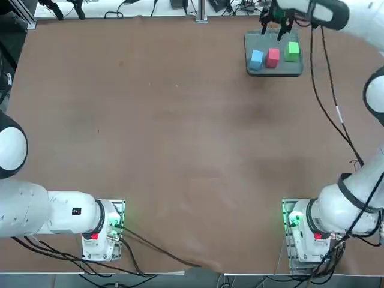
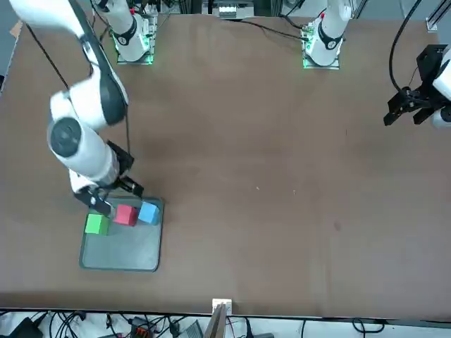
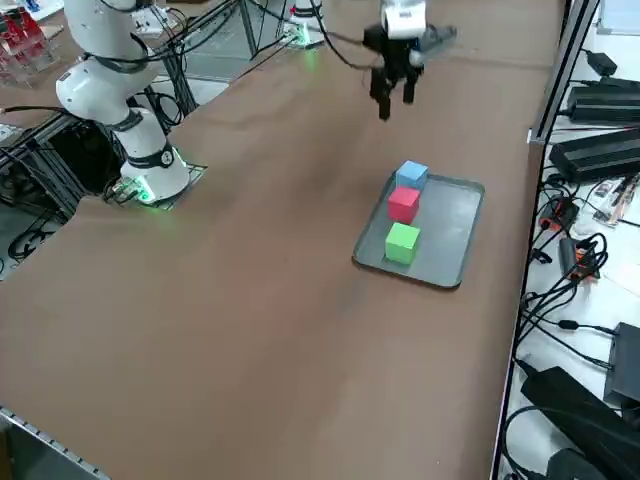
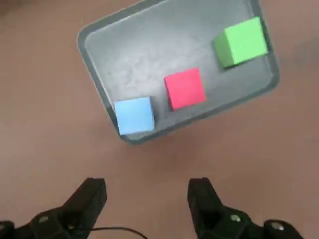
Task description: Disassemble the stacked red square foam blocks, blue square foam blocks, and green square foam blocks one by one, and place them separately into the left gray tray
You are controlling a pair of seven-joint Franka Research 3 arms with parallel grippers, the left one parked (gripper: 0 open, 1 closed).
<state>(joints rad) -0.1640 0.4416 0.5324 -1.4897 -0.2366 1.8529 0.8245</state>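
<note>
- the gray tray (image 1: 273,71) sits on the brown tabletop (image 1: 180,150) at its far side, on the working arm's half.
- all three cubes lie inside it in one row, apart from one another and none stacked: the blue block (image 1: 257,58) at one end, the red block (image 1: 273,57) in the middle, the green block (image 1: 292,51) at the other end.
- in the front view the row runs along the tray edge nearer the arm bases, with the rest of the tray floor bare.
- the right claw (image 4: 148,199) hangs in the air off the tray, raised above the tabletop; the right side view shows it (image 3: 393,98) clear of the blocks, beyond the blue end of the row.
- its fingers stand wide apart, with nothing between them.
- judged from how things lie, the unstacking looks done: no block is left on another, and each has its own spot in the tray.
- the step in hand seems to be the retreat after the last placement.
- the next move likely calls only for carrying the empty claw away without brushing the row or nudging the tray.
</note>
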